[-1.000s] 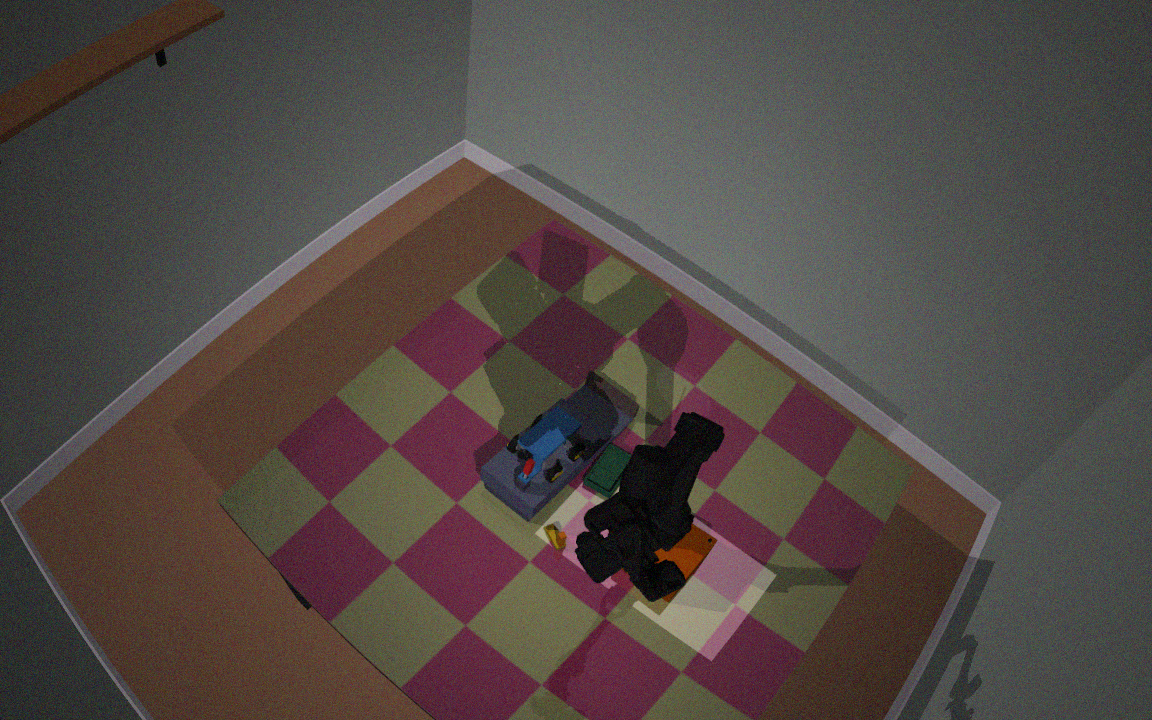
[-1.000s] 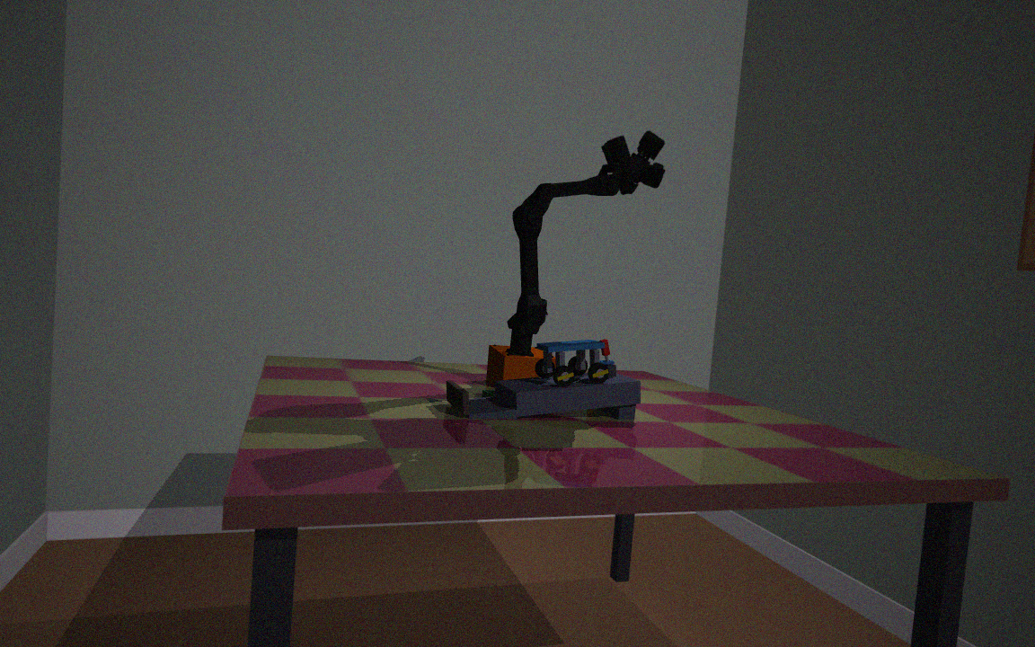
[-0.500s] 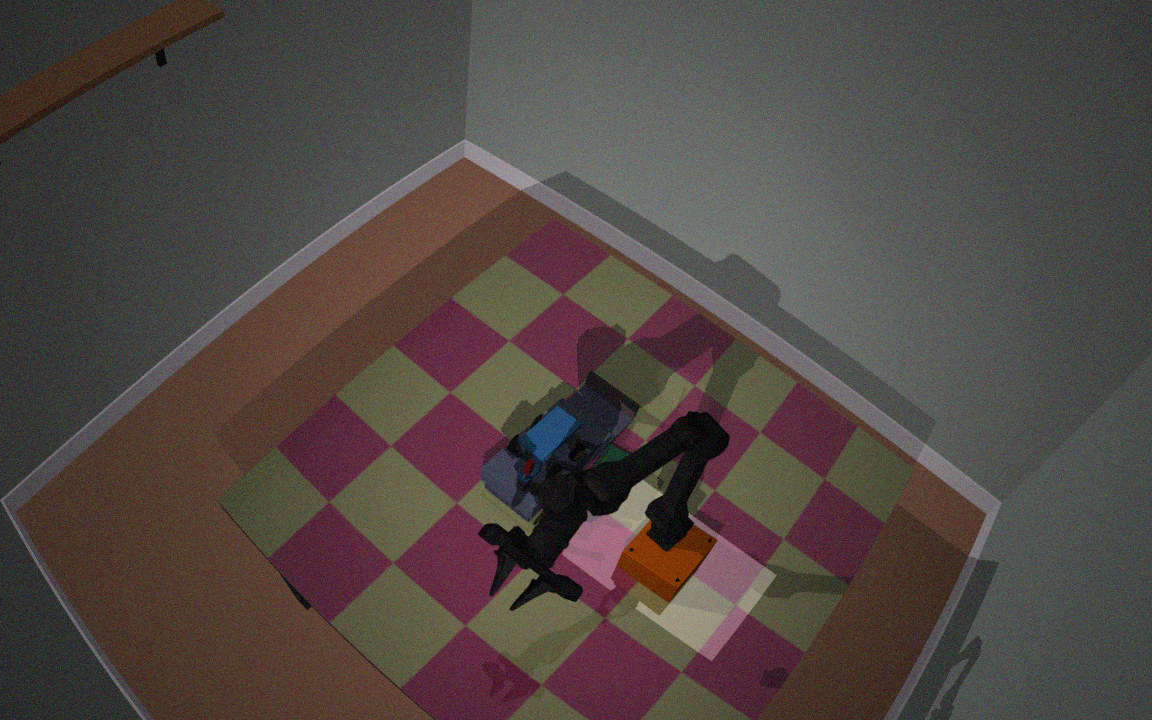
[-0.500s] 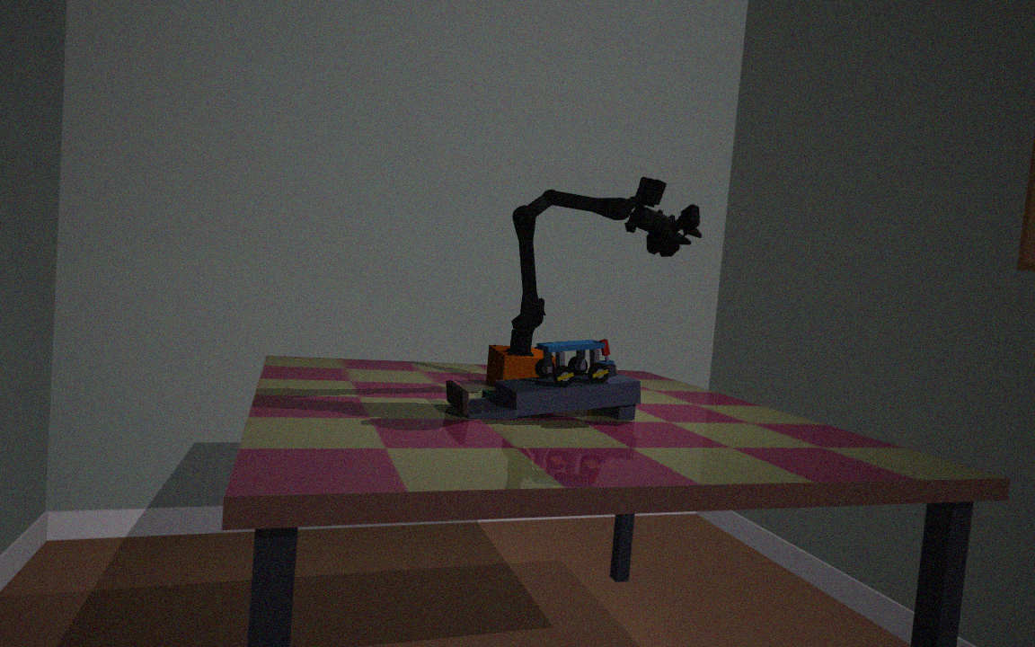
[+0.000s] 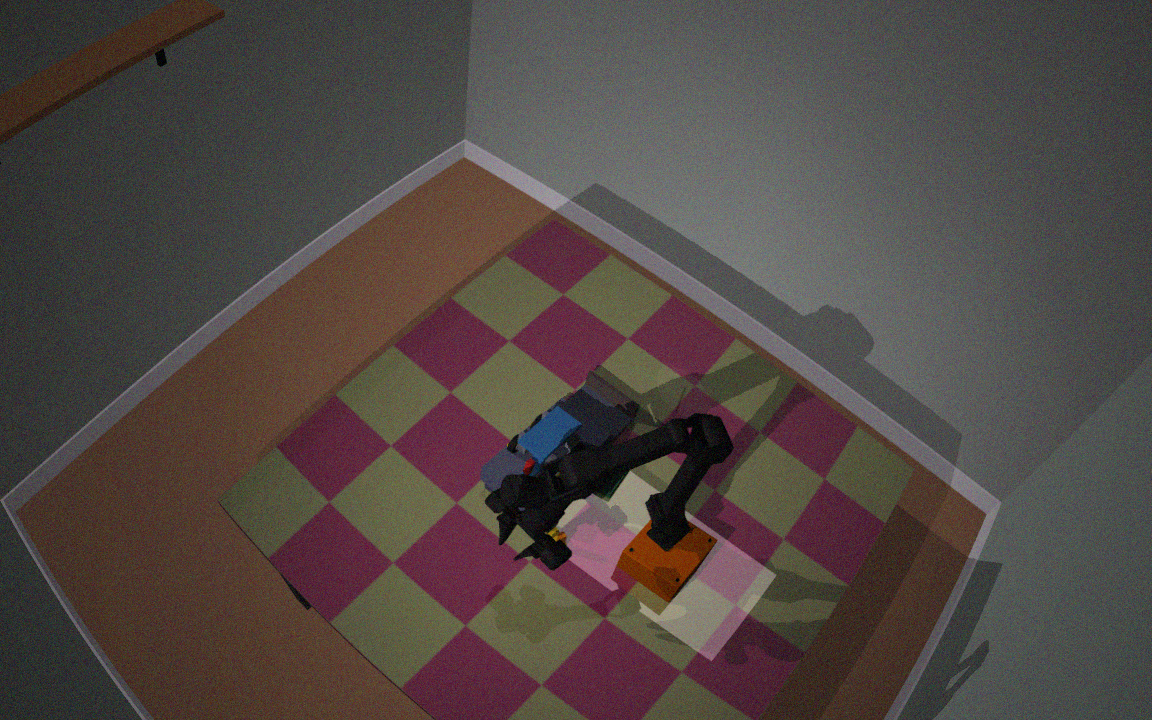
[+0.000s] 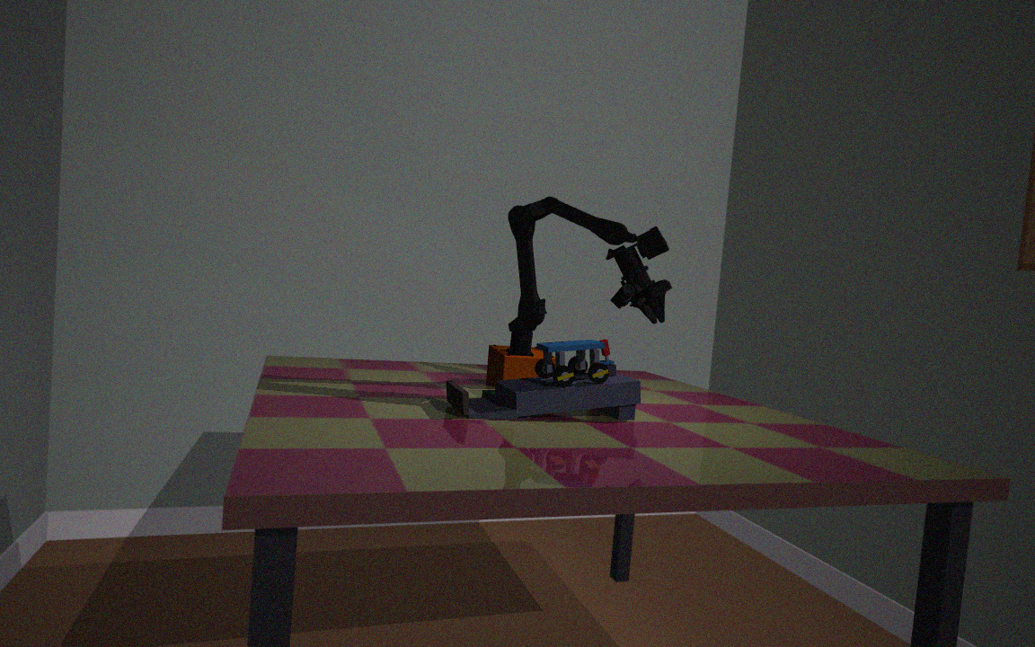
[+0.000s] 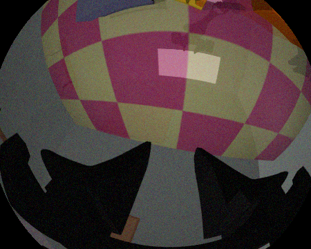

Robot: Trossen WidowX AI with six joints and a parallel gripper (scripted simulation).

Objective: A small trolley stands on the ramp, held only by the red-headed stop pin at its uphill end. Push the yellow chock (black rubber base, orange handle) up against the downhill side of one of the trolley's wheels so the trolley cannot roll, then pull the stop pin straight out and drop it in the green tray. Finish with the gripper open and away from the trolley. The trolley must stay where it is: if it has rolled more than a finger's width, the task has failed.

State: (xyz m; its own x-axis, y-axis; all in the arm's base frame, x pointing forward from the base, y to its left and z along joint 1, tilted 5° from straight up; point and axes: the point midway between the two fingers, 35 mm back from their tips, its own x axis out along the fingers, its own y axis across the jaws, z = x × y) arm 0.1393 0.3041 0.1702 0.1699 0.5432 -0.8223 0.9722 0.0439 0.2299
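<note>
The trolley with a blue top (image 5: 549, 433) (image 6: 573, 346) stands on the slate ramp (image 5: 501, 467) (image 6: 570, 398) (image 7: 110, 8). The red-headed stop pin (image 5: 527, 466) (image 6: 605, 347) stands upright at its uphill end. The yellow chock (image 5: 555, 534) (image 7: 193, 3) lies on the table beside the ramp, partly covered by the arm in the top view and cut off at the top of the wrist view. The green tray (image 5: 609, 490) is mostly hidden by the arm. My gripper (image 5: 508, 551) (image 6: 658, 322) (image 7: 173, 149) is partly open and empty, high above the table and pointing down and outward.
The arm's orange base (image 5: 668, 573) (image 6: 509, 366) (image 7: 280, 24) stands on the checkered table near the ramp. An upright end board (image 6: 456, 397) closes the ramp's low end. My forearm passes above the tray side of the ramp in the top view.
</note>
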